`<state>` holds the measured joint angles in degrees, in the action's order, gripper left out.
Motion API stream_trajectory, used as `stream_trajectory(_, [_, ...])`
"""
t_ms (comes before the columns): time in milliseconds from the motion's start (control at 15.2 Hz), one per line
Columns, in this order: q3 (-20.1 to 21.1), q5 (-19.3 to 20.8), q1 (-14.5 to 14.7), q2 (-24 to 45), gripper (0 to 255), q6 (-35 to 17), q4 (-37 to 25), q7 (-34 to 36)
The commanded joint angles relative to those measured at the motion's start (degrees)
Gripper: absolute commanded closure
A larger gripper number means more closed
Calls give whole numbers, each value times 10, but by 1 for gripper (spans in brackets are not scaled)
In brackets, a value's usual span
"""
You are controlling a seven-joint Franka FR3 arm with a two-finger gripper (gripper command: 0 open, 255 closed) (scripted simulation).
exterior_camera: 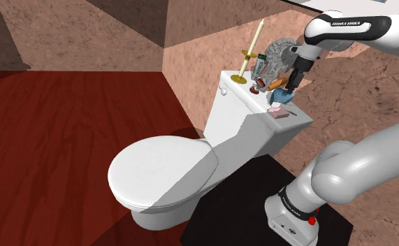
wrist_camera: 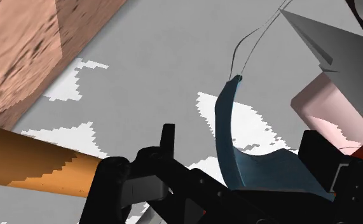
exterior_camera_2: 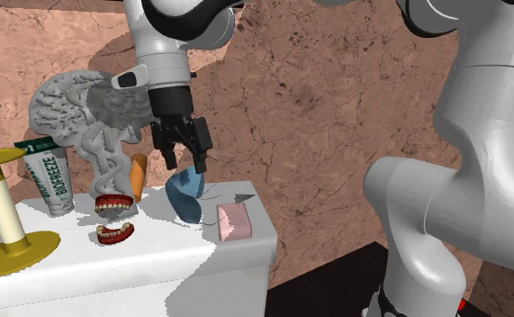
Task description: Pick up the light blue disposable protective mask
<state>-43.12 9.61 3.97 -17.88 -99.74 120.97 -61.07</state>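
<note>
The light blue mask (exterior_camera_2: 187, 200) stands curved and on edge on the white toilet tank lid (exterior_camera_2: 156, 261), its thin strap looping up from its tip. My black gripper (exterior_camera_2: 184, 167) hangs straight above it, fingers apart, straddling the mask's upper edge. In the wrist view the mask (wrist_camera: 253, 162) sits between the fingers, close against one finger (wrist_camera: 323, 159) and with a gap to the other (wrist_camera: 167, 146). From the shoulder view the gripper (exterior_camera: 286, 91) is over the near end of the tank.
A pink block (exterior_camera_2: 234, 221) and a grey folded shape (exterior_camera_2: 244, 197) lie right beside the mask. An orange cylinder (exterior_camera_2: 138, 176), dentures (exterior_camera_2: 112, 207), a brain model (exterior_camera_2: 79, 108), a toothpaste tube (exterior_camera_2: 52, 176) and a candle holder (exterior_camera_2: 12, 243) crowd the lid's other end. The wall is close behind.
</note>
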Motion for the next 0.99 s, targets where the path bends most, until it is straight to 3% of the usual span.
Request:
stream_trajectory(0, [-5, -2, 1, 5, 0, -15, 10, -5])
stream_trajectory(330, [-11, -3, 1, 12, 0, -43, 32, -8])
stream_trajectory(396, [-11, -3, 1, 13, 255, -43, 32, -8])
stream_trajectory(924, [-11, -3, 1, 12, 255, -43, 32, -8])
